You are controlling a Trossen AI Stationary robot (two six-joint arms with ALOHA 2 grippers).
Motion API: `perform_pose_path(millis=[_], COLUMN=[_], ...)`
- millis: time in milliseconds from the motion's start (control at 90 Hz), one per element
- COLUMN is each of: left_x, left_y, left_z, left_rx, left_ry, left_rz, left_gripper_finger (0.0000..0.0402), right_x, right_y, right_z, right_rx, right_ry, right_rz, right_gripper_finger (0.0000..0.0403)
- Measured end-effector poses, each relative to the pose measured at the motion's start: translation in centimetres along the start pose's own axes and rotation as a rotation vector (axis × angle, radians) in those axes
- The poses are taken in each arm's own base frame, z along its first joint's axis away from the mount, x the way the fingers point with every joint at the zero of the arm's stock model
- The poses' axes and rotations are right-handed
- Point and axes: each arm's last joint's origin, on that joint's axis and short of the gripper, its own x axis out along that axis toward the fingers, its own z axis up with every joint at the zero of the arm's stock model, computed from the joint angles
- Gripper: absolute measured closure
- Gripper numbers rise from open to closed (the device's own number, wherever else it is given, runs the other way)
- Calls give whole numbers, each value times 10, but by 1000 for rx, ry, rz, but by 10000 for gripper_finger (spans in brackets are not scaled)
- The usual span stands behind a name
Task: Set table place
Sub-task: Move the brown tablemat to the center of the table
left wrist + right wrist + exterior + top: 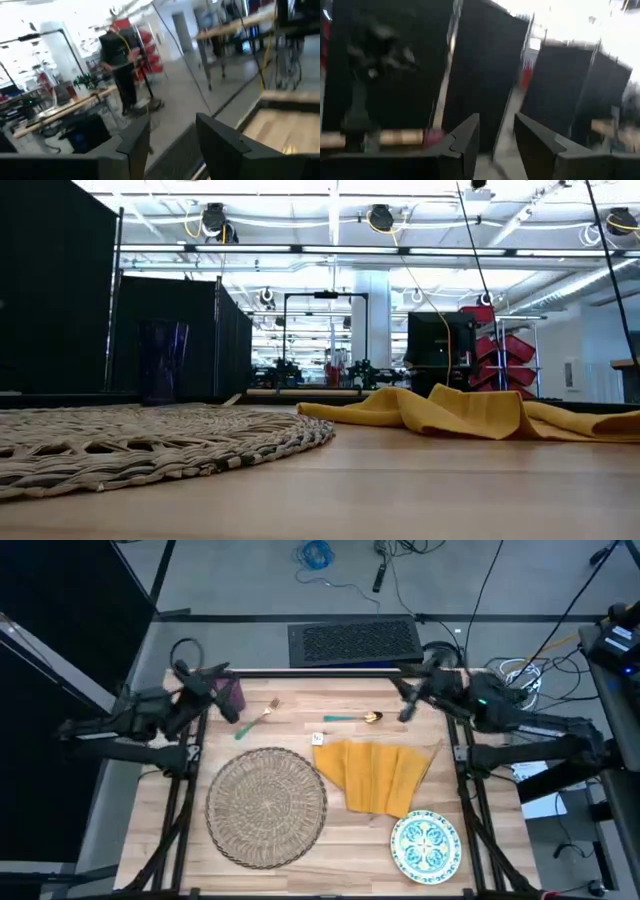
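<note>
You see the round woven straw placemat (pixel 266 805) lying flat on the light wooden table (pixel 340 840). Beside it lies the crumpled mustard-yellow cloth napkin (pixel 381 776). The floral white plate (pixel 426 845) sits near the front right corner. The left gripper (pixel 172 145) and right gripper (pixel 496 137) hover parted, holding nothing.

Bright overhead ceiling lights glare in the low view; both wrist views motion-blurred.

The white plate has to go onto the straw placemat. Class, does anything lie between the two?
Partly. The napkin lies just above a direct line from the plate to the placemat, its lower edge close to that path. The bare table between them is otherwise free.
</note>
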Motion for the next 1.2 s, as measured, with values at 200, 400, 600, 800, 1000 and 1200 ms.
perform_pose_path(millis=[200, 400, 600, 800, 1000, 1200], left_x=[33, 40, 32, 21, 10, -2], left_y=[-10, -28, -48, -63, -80, -95], left_z=[-10, -32, -51, -61, -75, -90], left_rx=[-88, -155, -192, -215, -273, -306], left_ry=[151, 370, 518, 602, 695, 776], left_rz=[-365, -612, -728, -766, -797, -835], left_gripper_finger=[258, 258, 258, 258, 258, 258], right_x=[43, 58, 49, 39, 25, 11], right_y=[-1, 20, 42, 66, 92, 117], right_z=[-15, -41, -55, -51, -51, -46], right_rx=[125, 214, 256, 303, 270, 253], right_ry=[229, 430, 624, 681, 746, 738], right_rz=[227, 433, 494, 523, 471, 414], right_gripper_finger=[293, 293, 293, 293, 293, 294])
